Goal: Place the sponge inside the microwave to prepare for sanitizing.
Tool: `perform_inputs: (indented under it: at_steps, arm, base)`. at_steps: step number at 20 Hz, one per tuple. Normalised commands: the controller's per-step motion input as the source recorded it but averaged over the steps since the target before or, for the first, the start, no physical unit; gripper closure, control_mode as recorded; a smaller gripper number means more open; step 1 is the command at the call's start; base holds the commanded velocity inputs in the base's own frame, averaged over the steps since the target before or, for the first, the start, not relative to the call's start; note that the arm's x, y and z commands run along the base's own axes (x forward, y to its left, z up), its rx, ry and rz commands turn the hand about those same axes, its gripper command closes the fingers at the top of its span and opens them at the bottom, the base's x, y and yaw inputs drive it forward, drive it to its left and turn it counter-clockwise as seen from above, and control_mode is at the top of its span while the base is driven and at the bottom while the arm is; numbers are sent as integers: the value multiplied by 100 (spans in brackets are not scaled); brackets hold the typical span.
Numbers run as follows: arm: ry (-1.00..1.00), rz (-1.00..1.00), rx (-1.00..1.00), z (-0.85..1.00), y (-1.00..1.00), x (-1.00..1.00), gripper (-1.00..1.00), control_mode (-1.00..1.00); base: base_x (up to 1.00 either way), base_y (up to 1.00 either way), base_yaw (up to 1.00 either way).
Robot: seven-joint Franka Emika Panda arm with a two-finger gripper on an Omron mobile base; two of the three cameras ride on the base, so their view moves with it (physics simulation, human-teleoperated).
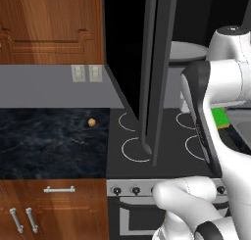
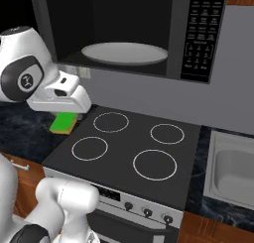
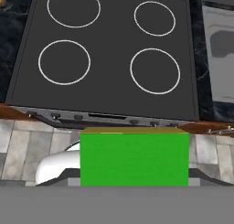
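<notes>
From the left base view I see my arm folded in front of the open microwave (image 1: 162, 62), its door swung out edge-on toward me. The sponge (image 1: 220, 117) shows as a green patch just beyond the forearm, lifted off the stove (image 1: 147, 136). A small tan ball (image 1: 91, 122) sits well apart on the worktop (image 1: 49, 141).

In the right base view the sponge (image 2: 63, 123) hangs under the hand, in front of the worktop just left of the stove and well below the microwave (image 2: 173, 33) cavity with its white plate (image 2: 124, 53). I judge the lift comes first: raise it clear of the cavity's lower lip, then move in level over the plate, steering clear of the door on my left.

The hand view looks straight down at the stove (image 3: 109, 49), with the sponge (image 3: 135, 159) filling the bottom centre. The jaws (image 3: 135, 179) are closed on its sides, part-way narrowed, the tips hidden behind it. I'd hold the grip firm and keep it flat.
</notes>
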Motion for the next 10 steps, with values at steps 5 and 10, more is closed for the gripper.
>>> perform_inputs:
  at_steps: [5,10]
  arm:
    - [-15,0,0,64,-39,2,100,-100]
    - [-4,0,2,61,-39,37,100,-100]
  base:
    - [0,0,0]
    - [0,0,0]
